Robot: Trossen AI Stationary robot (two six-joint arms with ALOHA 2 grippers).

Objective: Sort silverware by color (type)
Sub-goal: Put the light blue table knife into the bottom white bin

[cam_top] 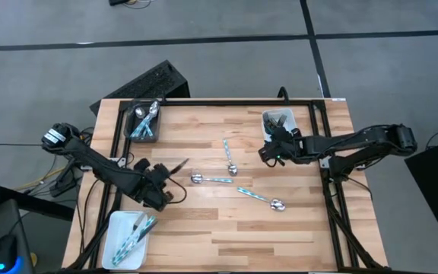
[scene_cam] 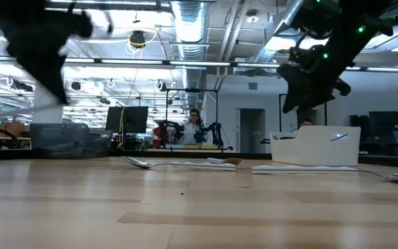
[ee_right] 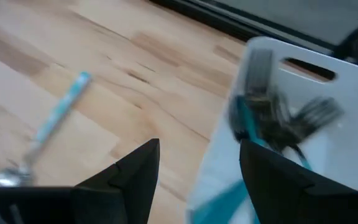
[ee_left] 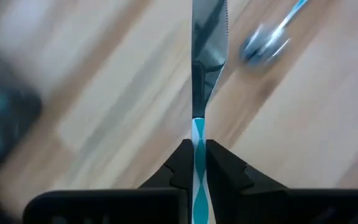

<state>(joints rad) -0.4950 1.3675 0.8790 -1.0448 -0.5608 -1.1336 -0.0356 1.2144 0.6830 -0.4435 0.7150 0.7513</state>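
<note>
— Teal handle, steel blade: what has the left gripper point(ee_left: 197, 163) got?
— A knife point(ee_left: 205, 56), pinched by the handle between closed fingers, blade pointing out ahead over the wooden table point(cam_top: 226, 228). A spoon point(ee_left: 267, 38) lies just beyond the blade tip.
— And the right gripper point(ee_right: 199, 169)?
— Fingers spread wide, holding nothing, at the edge of a white tray point(ee_right: 347, 118) with forks point(ee_right: 291, 121) in it. Another spoon point(ee_right: 45, 134) lies on the wood to one side.
— Any writing?
— None legible.
</note>
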